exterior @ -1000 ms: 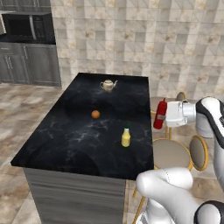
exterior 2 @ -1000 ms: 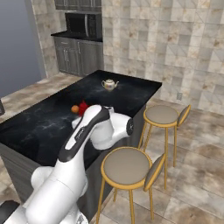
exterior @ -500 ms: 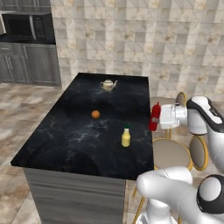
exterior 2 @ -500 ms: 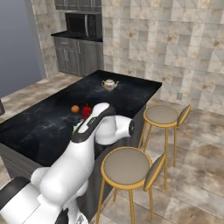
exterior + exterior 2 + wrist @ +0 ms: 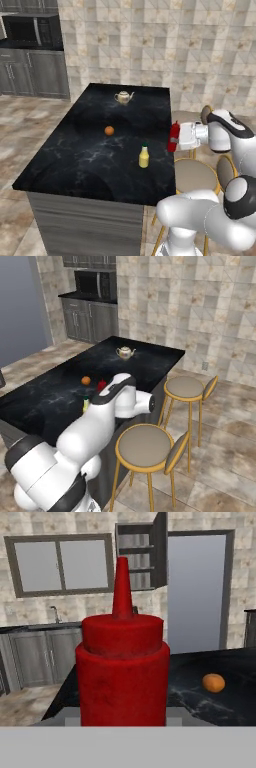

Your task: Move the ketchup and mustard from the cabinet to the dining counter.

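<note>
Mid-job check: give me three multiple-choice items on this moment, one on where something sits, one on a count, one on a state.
1. Where is the small yellow squeeze bottle with the green cap?
A. Standing on the black marble island top
B. On a round stool
C. In the gripper

2. How many gold-legged round stools stand beside the island in the right base view?
A. One
B. Two
C. Four

3. What is the state of the slim red squeeze bottle?
A. Lying on the floor
B. Standing free beside the cream teapot
C. Held upright in the gripper at the island's edge

Answers:
1 A, it stands on the marble near the stool-side edge.
2 B, two seats show there.
3 C, the gripper is shut on it, nozzle up.
</note>
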